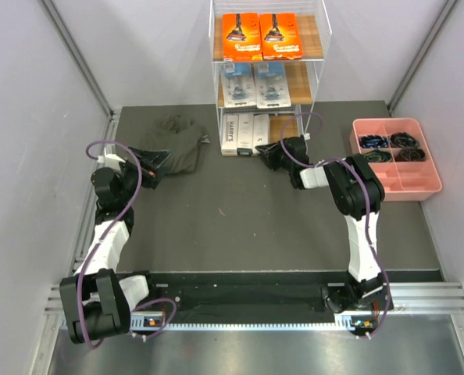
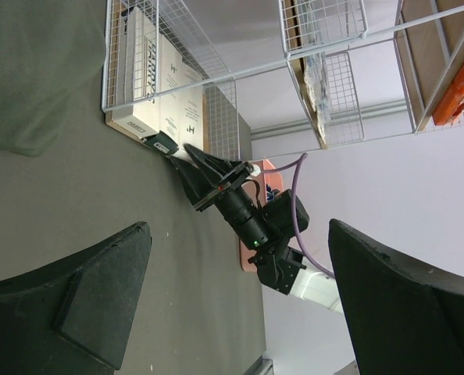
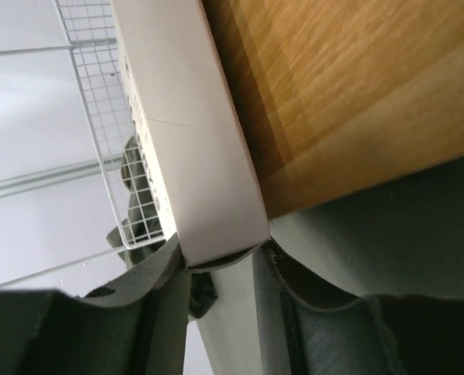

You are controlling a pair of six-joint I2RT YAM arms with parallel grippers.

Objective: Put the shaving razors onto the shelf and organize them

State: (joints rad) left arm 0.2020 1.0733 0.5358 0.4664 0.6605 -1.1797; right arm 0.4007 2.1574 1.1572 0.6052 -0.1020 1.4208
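Observation:
The white wire shelf (image 1: 314, 35) stands at the back centre. Two orange boxes (image 1: 261, 37) lie on its top tier and two blue blister packs (image 1: 254, 84) on the middle tier. Three slim white boxes lie on the bottom tier (image 3: 349, 94). My right gripper (image 1: 265, 150) is at the near end of the rightmost white box (image 1: 262, 131). In the right wrist view its fingers (image 3: 154, 305) pinch that box's end (image 3: 189, 141), and the box rests on the wood. My left gripper (image 1: 155, 160) is open and empty, at the left over a dark cloth; the wrist view shows its jaws wide apart (image 2: 238, 234).
A crumpled dark green cloth (image 1: 177, 141) lies left of the shelf, under my left gripper. A pink compartmented tray (image 1: 419, 183) with small dark items stands at the right. Grey walls close in both sides. The dark mat spreads between the arms.

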